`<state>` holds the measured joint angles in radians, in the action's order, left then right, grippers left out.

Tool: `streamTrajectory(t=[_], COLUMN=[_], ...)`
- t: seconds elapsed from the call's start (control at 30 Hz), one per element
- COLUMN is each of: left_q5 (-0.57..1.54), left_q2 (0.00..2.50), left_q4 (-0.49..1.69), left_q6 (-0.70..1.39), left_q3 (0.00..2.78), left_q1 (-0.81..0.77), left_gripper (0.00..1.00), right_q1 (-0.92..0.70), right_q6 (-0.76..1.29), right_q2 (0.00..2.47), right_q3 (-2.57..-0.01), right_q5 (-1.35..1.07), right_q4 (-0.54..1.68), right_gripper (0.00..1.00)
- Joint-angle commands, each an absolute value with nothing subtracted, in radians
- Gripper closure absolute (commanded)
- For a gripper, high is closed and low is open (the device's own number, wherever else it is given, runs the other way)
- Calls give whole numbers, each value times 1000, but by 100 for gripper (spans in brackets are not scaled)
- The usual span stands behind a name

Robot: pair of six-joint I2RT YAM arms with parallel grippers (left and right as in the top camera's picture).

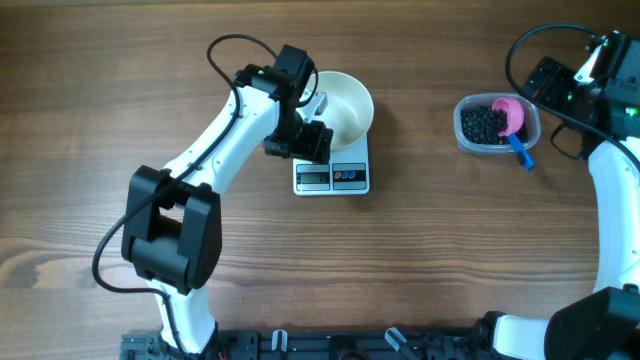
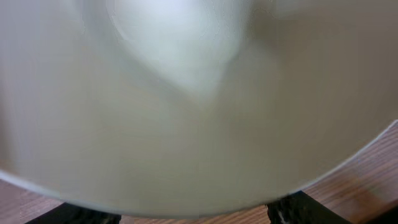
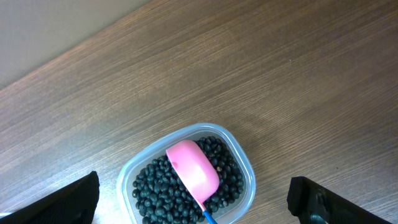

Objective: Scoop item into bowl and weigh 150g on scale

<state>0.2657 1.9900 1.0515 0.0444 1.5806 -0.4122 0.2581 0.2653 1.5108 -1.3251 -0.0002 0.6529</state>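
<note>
Wooden bench (image 1: pixel 450 250): white bowl (image 1: pixel 350 100) sits on the scale (image 1: pixel 332 178), upper centre, left jaws apart at its rim. Back them off without nudging it. Right jaws, wide apart, hang over the beans (image 3: pixel 155 186) and scoop (image 3: pixel 194 167), upper right.

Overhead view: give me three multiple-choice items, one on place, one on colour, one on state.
1. Where does the round plain white bowl stand?
A) on the flat white digital scale
B) at the table's right edge
C) on bare wood in front of the scale

2. What colour is the cup of the small plastic scoop?
A) green
B) pink
C) yellow

3. What is the bowl's state?
A) empty
B) heaped with beans
C) upside down

Answers:
1 A, the scale's display end shows just beyond its rim.
2 B, the pink cup lies on the tiny black beans in the clear rounded plastic tub.
3 A, its inside shows bare white.
</note>
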Motion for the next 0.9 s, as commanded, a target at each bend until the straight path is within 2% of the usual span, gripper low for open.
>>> streamTrajectory(t=[0.0, 0.17, 0.2, 0.27, 0.37, 0.53, 0.67, 0.73, 0.77, 0.87], left_q5=[257, 257, 259, 292, 318, 315, 335, 402, 384, 251], left_q2=[1996, 1996, 1996, 1989, 1944, 1837, 1829, 1829, 1829, 1829], left_q4=[1046, 1060, 1072, 1109, 1135, 1135, 1140, 1134, 1132, 1071], left_q6=[58, 58, 57, 53, 32, 35, 24, -147, -239, -265], left_q3=[1573, 1573, 1573, 1573, 1577, 1597, 1597, 1597, 1597, 1596], left_q1=[-413, -413, -413, -413, -390, -233, -59, -16, -7, 7], left_gripper=[24, 27, 32, 35, 28, 0, 0, 0, 0, 0], right_q1=[261, 261, 261, 261, 261, 261, 261, 261, 261, 261], right_q6=[278, 278, 278, 277, 278, 278, 278, 278, 278, 278], right_q2=[1494, 1494, 1494, 1494, 1494, 1494, 1494, 1494, 1494, 1494], right_q3=[-1327, -1327, -1327, -1327, -1327, -1327, -1327, -1327, -1327, -1327], right_q5=[-9, -9, -9, -9, -9, -9, -9, -9, -9, -9], right_q4=[651, 651, 651, 651, 651, 651, 651, 651, 651, 651], right_gripper=[0, 0, 0, 0, 0, 0, 0, 0, 0, 0])
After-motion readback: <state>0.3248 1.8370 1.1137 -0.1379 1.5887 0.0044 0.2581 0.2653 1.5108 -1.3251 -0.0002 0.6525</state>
